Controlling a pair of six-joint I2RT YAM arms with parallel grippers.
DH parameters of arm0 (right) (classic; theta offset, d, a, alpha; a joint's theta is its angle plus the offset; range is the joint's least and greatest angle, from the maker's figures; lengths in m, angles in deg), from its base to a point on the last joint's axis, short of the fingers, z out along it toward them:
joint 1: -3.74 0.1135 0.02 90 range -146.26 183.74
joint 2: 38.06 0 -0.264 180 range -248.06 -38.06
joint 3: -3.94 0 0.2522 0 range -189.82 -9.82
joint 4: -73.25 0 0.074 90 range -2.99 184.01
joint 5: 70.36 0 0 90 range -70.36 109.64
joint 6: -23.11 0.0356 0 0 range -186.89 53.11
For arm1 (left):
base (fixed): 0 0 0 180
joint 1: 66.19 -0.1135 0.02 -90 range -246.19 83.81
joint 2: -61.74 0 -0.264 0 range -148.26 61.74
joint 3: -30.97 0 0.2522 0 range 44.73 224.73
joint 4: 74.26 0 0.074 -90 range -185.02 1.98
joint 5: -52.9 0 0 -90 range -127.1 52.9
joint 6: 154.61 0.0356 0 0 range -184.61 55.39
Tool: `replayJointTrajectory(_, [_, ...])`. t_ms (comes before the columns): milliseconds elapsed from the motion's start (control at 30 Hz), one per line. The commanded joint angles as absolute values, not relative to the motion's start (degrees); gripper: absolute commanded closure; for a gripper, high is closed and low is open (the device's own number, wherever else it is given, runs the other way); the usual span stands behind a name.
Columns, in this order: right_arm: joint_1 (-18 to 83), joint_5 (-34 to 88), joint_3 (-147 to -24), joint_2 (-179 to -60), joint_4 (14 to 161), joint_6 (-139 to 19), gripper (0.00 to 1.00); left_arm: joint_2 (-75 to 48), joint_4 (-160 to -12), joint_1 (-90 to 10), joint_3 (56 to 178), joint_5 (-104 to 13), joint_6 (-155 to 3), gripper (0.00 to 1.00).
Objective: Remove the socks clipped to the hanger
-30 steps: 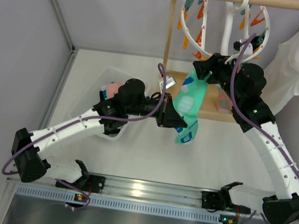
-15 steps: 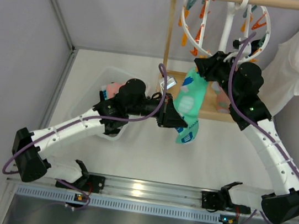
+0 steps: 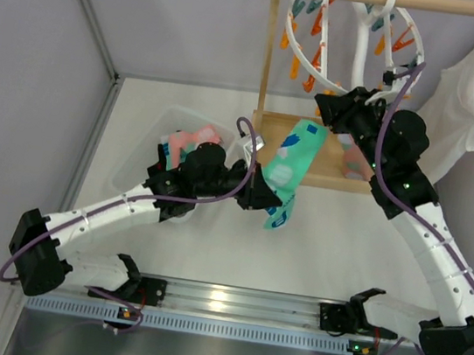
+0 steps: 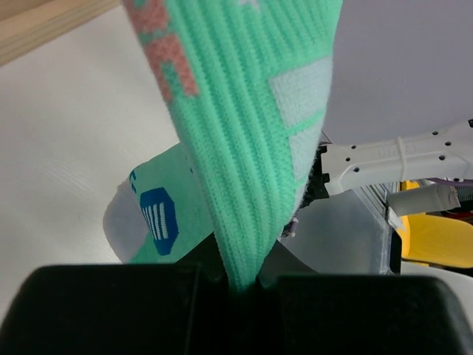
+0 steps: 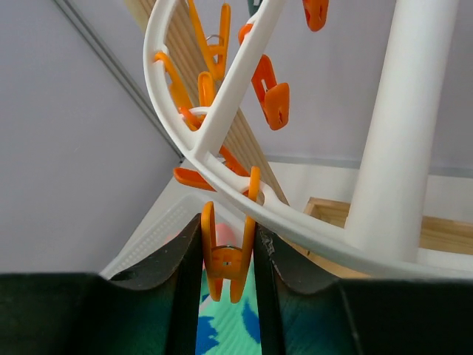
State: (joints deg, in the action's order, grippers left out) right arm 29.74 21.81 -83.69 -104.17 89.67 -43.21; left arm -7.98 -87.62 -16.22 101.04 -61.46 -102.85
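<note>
The left gripper (image 3: 261,195) is clamped on a green sock (image 3: 294,154), low on its length. In the left wrist view the knit fabric (image 4: 251,148) runs straight down into the narrow slot between the two black fingers (image 4: 111,310), which are nearly together with only the folded cloth between them. The sock has pale and blue patches and coral marks. It stretches at a slant from the left gripper up toward the rim of the round white hanger (image 3: 362,38), and its loose end droops below the gripper above the table (image 3: 333,244).

The right gripper (image 3: 328,107) is up at the lower edge of the hanger. In the right wrist view its fingers (image 5: 185,274) stand on either side of one orange clip (image 5: 222,270) that dangles from the white ring (image 5: 310,237), each pressing against a side of the clip. The green sock shows just below that clip; I cannot tell whether the clip's tip has hold of it.

The hanger hooks over the wooden rod (image 3: 438,4) of a rack. Behind the left arm, a clear bin (image 3: 148,152) holds pink socks (image 3: 191,139).
</note>
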Motion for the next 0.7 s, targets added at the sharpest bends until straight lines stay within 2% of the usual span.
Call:
replayJointTrajectory(0, [28.9, 20.0, -84.5, -101.8, 82.9, -42.1, 1.00, -5.3, -85.6, -16.4, 100.2, -57.8, -103.5, 1.00])
replayJointTrajectory(200, [28.9, 20.0, -84.1, -101.2, 83.1, -41.1, 1.00, -4.4, -87.1, -16.5, 100.4, -55.8, -103.4, 1.00])
replayJointTrajectory(267, [28.9, 20.1, -83.7, -101.2, 83.1, -41.4, 0.96, -2.5, -92.7, -16.6, 101.8, -51.5, -102.2, 1.00])
replayJointTrajectory(300, [29.0, 20.5, -83.6, -101.0, 83.1, -41.5, 0.90, -1.9, -95.2, -16.7, 104.1, -48.7, -100.6, 1.00])
replayJointTrajectory(333, [28.9, 20.7, -83.1, -100.8, 83.1, -41.7, 0.77, -0.7, -101.7, -17.1, 105.4, -43.4, -99.8, 1.00])
replayJointTrajectory(433, [28.9, 21.4, -82.7, -100.3, 83.4, -41.7, 0.54, -0.8, -111.4, -20.6, 111.7, -37.6, -97.4, 1.00])
replayJointTrajectory(500, [28.9, 22.3, -82.5, -99.8, 83.9, -41.7, 0.46, -1.2, -118.1, -26.9, 114.8, -35.9, -96.7, 1.00])
replayJointTrajectory(600, [28.9, 23.0, -82.7, -99.1, 85.2, -41.8, 0.27, -0.8, -124.3, -33.0, 118.5, -34.2, -95.6, 1.00])
replayJointTrajectory(633, [29.0, 23.2, -82.3, -98.3, 86.1, -41.9, 0.13, -0.9, -128.1, -35.2, 121.2, -30.7, -95.3, 1.00])
replayJointTrajectory(667, [29.0, 23.3, -82.1, -97.7, 86.6, -41.9, 0.06, -1.2, -128.1, -35.9, 121.2, -30.7, -95.4, 1.00])
